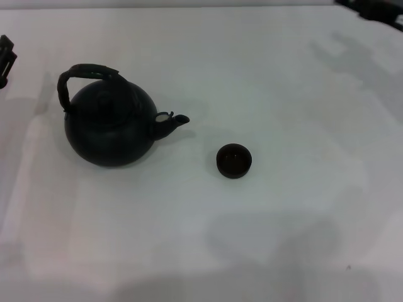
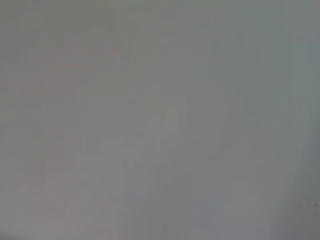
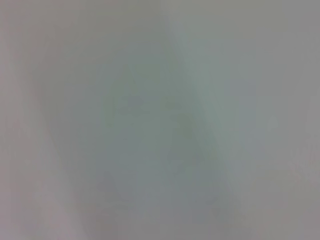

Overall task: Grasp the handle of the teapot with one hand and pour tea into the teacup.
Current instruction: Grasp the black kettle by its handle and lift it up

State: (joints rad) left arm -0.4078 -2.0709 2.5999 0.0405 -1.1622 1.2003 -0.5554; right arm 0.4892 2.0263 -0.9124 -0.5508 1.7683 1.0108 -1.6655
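Only a dark edge of the left gripper (image 1: 5, 60) shows at the desk's (image 1: 283, 239) left border; whether it is apart or together I cannot tell. It lies nearer the round matte black teapot (image 1: 110, 129), whose rough arched bail handle (image 1: 85, 74) stands just toward the robot's right of it. The spout points at the tiny dark handleless teacup (image 1: 234, 160). The right gripper (image 1: 378, 9) is moving fast at the far right corner.

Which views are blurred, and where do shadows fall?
Head view: sharp; soft shadows lie on the table at the near edge and far right, and beside the teapot; the teacup is clear. Left wrist view and right wrist view: only a featureless grey blur.
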